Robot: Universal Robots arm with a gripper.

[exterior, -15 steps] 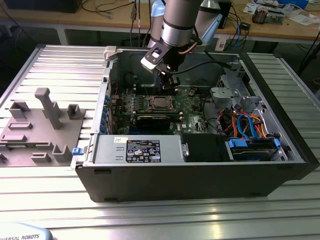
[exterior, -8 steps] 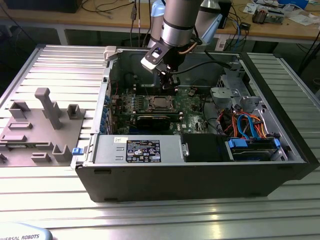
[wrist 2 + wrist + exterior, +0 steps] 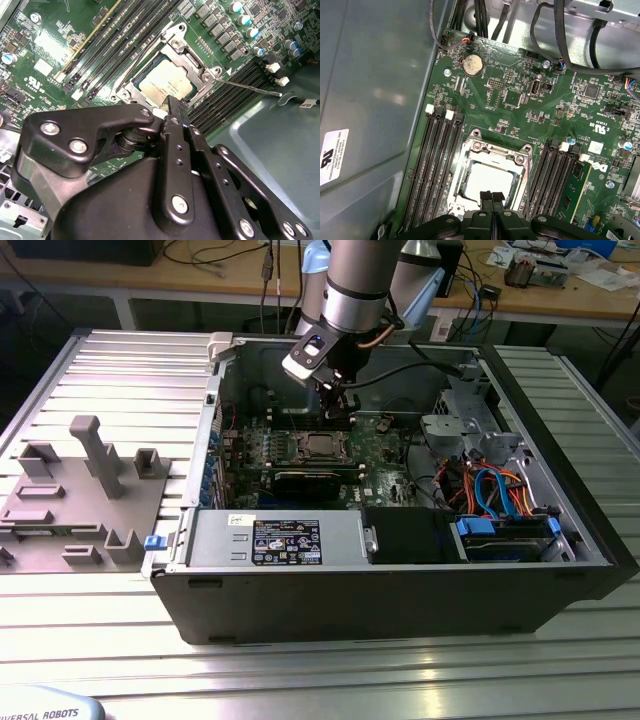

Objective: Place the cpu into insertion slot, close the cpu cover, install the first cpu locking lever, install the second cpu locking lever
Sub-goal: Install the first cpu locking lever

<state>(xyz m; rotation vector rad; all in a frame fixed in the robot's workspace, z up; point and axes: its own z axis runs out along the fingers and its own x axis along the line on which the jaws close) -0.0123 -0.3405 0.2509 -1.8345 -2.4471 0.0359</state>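
The cpu lies flat in its socket on the green motherboard, seen in both wrist views, silvery top up. The cpu cover lies down over it as a metal frame around the chip. One thin locking lever sticks out sideways from a socket corner. My gripper hovers just above the socket's edge, fingers shut together with nothing between them. In the exterior view the gripper hangs inside the open computer case, a little behind the socket.
Black memory slots flank the socket on both sides. A coin battery and black cables lie beyond it. The drive cage and power supply bound the case; a grey fixture tray sits at the exterior view's left.
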